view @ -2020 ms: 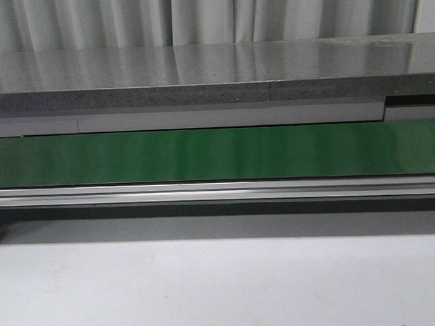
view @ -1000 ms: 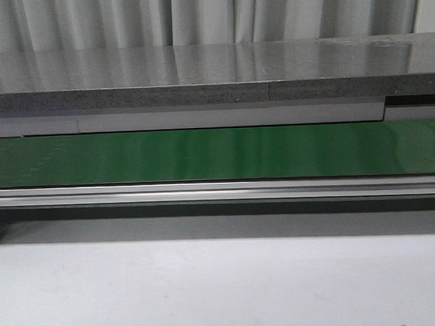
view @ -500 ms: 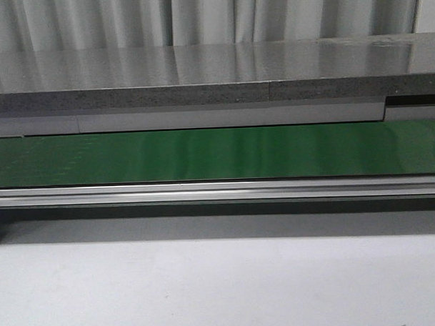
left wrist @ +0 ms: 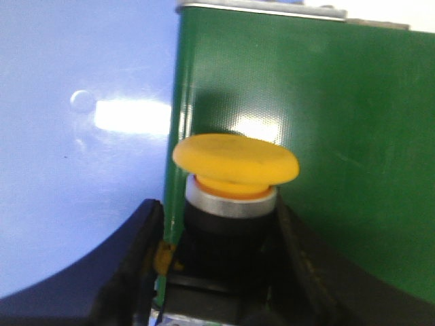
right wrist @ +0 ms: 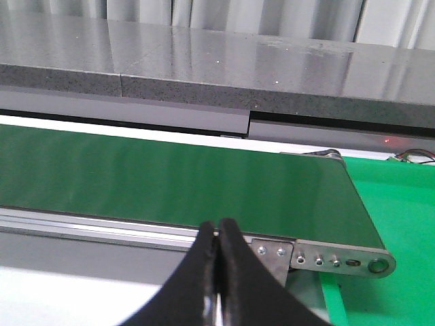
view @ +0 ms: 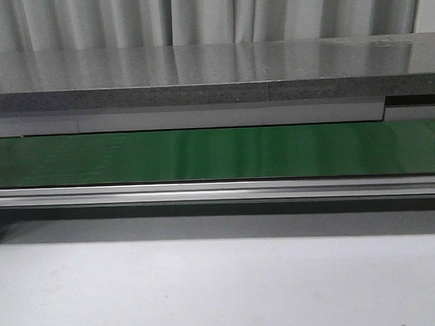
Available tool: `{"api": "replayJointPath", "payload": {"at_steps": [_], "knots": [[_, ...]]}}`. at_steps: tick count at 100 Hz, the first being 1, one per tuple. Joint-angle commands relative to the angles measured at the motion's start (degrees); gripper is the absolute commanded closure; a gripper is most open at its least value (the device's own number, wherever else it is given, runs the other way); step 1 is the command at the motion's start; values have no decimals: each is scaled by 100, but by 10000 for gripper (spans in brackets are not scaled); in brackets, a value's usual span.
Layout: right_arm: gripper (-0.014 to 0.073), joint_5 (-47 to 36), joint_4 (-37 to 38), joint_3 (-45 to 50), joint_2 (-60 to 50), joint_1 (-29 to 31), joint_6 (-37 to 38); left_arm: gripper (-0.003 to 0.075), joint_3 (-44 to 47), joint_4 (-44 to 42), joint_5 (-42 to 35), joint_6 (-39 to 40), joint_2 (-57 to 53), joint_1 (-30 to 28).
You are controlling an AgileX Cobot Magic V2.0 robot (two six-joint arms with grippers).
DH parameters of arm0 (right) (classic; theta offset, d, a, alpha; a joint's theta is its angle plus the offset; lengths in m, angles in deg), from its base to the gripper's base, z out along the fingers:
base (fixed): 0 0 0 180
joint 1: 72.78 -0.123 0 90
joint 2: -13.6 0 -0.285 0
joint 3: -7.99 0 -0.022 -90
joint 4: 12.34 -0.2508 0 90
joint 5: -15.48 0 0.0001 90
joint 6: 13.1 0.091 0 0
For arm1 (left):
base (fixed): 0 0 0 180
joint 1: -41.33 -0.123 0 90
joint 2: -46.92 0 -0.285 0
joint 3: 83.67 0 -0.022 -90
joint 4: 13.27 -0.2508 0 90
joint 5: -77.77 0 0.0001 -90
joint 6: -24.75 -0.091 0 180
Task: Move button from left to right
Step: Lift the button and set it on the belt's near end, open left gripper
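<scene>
In the left wrist view the button (left wrist: 236,161) shows its round orange-yellow cap, a silver collar and a black body. My left gripper (left wrist: 217,216) is shut on that black body, one black finger on each side. The button is at the edge of the green conveyor belt (left wrist: 326,136), beside a pale surface (left wrist: 81,136). I cannot tell whether it rests on the belt or hangs above it. My right gripper (right wrist: 217,227) is shut and empty, in front of the belt's rail near the belt's end. The front view shows neither gripper nor the button.
The green belt (view: 217,154) runs across the front view behind a metal rail (view: 218,191), under a grey stone shelf (view: 214,70). In the right wrist view the belt (right wrist: 136,176) ends at a bolted bracket (right wrist: 319,258), with a bright green surface (right wrist: 401,217) beyond.
</scene>
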Motion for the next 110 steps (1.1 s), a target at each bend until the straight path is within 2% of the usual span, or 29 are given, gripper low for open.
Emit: {"api": "replayJointPath", "payload": {"at_steps": [1, 19, 30, 38, 56, 64, 69, 97, 110], "knots": [[715, -454, 16, 4, -61, 18, 11, 715, -162, 49, -140, 20, -282, 86], [715, -454, 16, 4, -61, 18, 11, 703, -154, 122, -140, 20, -112, 109], [715, -454, 16, 4, -61, 18, 11, 627, -154, 223, -39, -6, 102, 109], [715, -454, 16, 4, -61, 18, 11, 520, -154, 263, 10, -104, 162, 109], [715, -454, 16, 4, -61, 18, 11, 130, -204, 263, 28, -103, 138, 109], [715, -454, 16, 4, -61, 18, 11, 32, -219, 263, 85, -103, 87, 136], [715, -454, 16, 4, -61, 18, 11, 13, -219, 263, 95, -103, 19, 173], [715, -454, 16, 4, -61, 18, 11, 16, -184, 263, 76, -238, -709, 376], [715, -454, 16, 4, -61, 18, 11, 17, 118, 291, -344, -238, -1294, 472]]}}
